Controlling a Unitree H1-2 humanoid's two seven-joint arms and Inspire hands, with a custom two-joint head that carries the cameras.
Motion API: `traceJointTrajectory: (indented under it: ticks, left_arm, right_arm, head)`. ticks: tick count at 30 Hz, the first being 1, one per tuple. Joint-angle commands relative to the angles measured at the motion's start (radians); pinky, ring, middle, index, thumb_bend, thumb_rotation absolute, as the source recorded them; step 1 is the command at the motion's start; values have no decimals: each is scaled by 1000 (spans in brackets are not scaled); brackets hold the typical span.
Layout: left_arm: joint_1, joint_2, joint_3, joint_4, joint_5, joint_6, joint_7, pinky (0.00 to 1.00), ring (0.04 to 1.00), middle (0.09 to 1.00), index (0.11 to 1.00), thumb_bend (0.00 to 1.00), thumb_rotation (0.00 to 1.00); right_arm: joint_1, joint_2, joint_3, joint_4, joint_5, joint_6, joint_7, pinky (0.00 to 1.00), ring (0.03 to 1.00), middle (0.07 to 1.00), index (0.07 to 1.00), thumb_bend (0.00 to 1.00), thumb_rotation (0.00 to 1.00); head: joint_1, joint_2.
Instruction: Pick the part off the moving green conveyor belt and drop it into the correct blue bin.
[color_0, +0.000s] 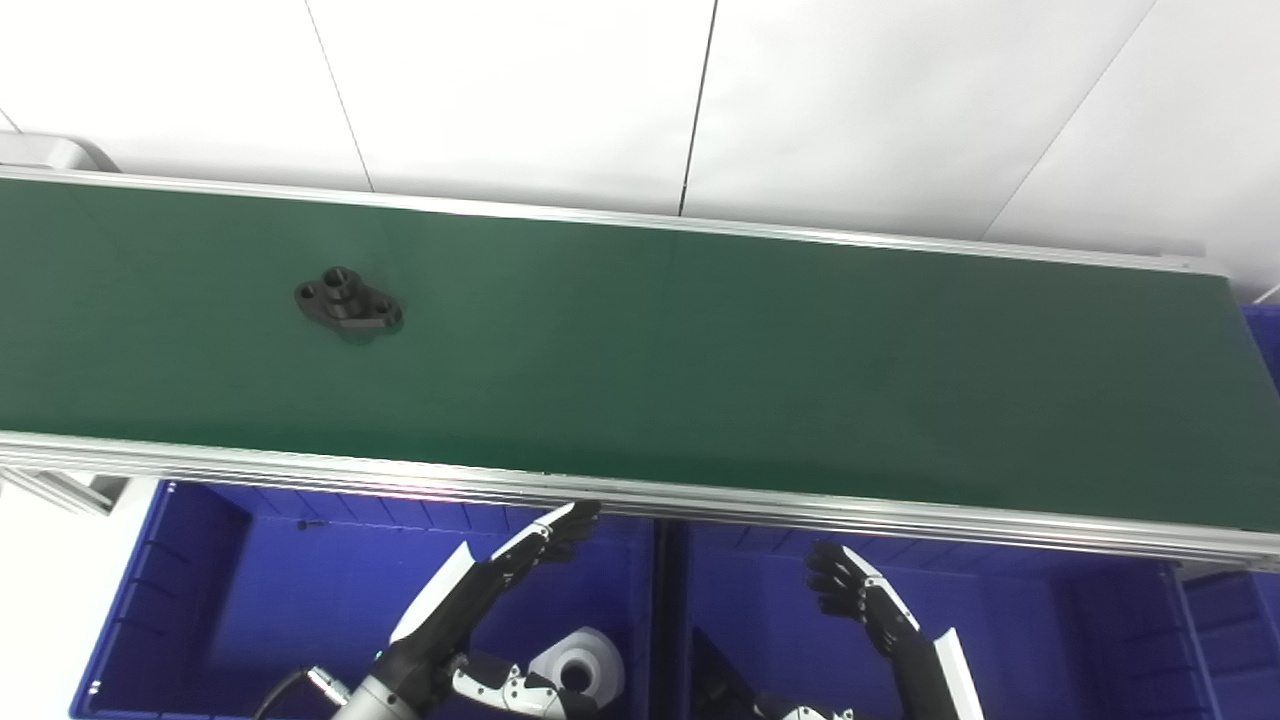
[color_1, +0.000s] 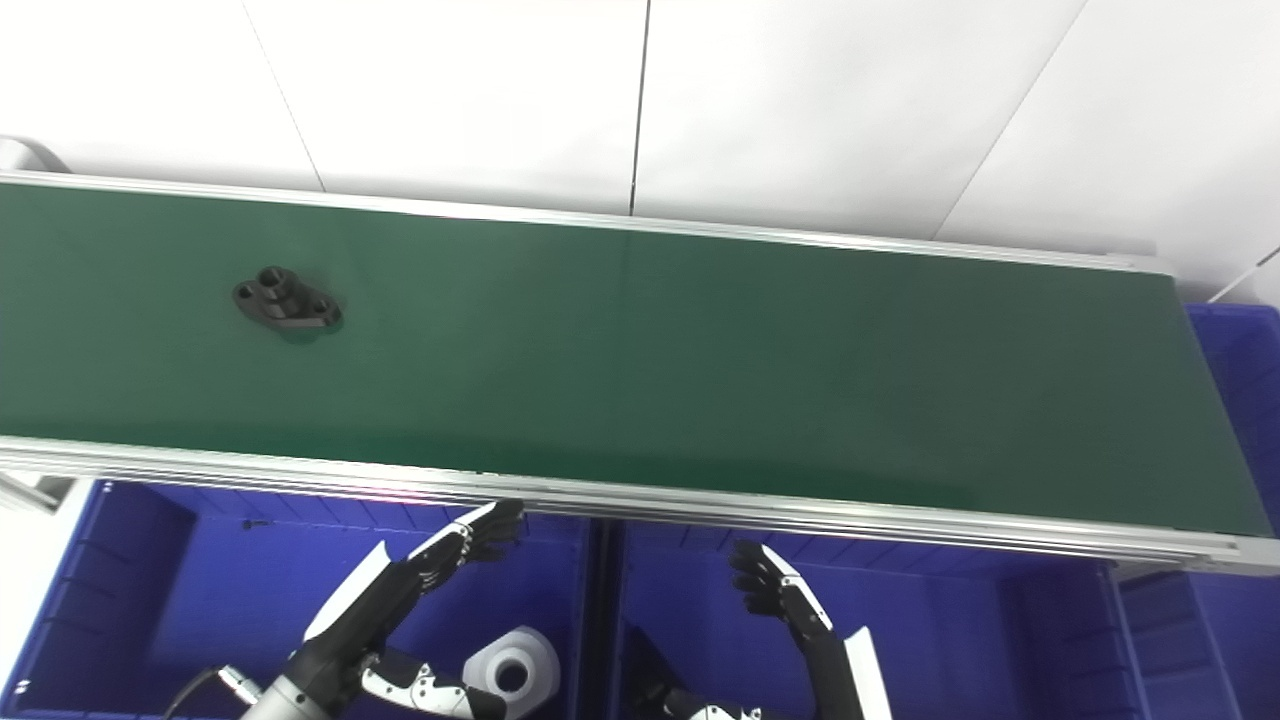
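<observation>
A black flanged part (color_0: 348, 300) with a raised hub and two ear holes lies on the green conveyor belt (color_0: 700, 360), left of centre; it also shows in the right eye view (color_1: 288, 303). My left hand (color_0: 510, 560) is open and empty, fingers stretched up toward the belt's near rail, above the left blue bin (color_0: 200, 600). My right hand (color_0: 855, 592) is open and empty, fingers apart, above the right blue bin (color_0: 1100, 620). Both hands are below the belt, far from the part.
A white ring-shaped part (color_0: 580, 665) lies in the left bin near the divider. An aluminium rail (color_0: 800, 510) runs along the belt's near edge. Another blue bin (color_0: 1262, 340) stands at the belt's right end. White wall panels stand behind.
</observation>
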Motion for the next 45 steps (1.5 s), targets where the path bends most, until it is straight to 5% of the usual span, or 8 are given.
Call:
traceJointTrajectory:
  ticks: [1, 13, 19, 23, 25, 38, 45]
  left_arm:
    - [-1, 1, -4, -5, -8, -44, 17, 819, 882, 920, 909, 816, 278]
    - [-13, 8, -16, 3, -21, -44, 27, 838, 897, 927, 915, 808, 255]
    - [-16, 5, -32, 32, -18, -44, 22, 817, 882, 924, 906, 804, 249]
    - [-21, 3, -43, 54, -4, -44, 40, 768, 852, 905, 881, 815, 244]
    - [-23, 3, -48, 60, -9, -44, 47, 755, 843, 895, 867, 822, 241]
    - [-53, 21, -95, 96, 2, -44, 119, 722, 816, 868, 840, 824, 241]
    - [-81, 20, -124, 120, -2, -44, 152, 697, 803, 859, 829, 837, 242]
  right_arm:
    - [2, -6, -3, -9, -5, -65, -20, 729, 786, 820, 850, 773, 205]
    - [0, 2, -3, -3, 15, -60, -12, 739, 790, 825, 845, 790, 211]
    - [-12, -37, 17, 36, 22, -68, -42, 732, 783, 812, 846, 779, 228]
    - [-10, -46, 21, 53, 46, -68, -47, 746, 796, 827, 853, 781, 225]
    - [-10, -47, 23, 57, 54, -68, -48, 675, 767, 830, 856, 786, 213]
    - [-49, -86, 92, 104, 4, -68, -179, 725, 787, 823, 860, 786, 155]
    - [-48, -81, 101, 74, 54, -68, -194, 664, 756, 809, 847, 765, 150]
  head:
    - [0, 0]
    - [-26, -4]
    - [129, -128]
    - [191, -180]
    - [203, -194]
    - [172, -210]
    - [161, -213]
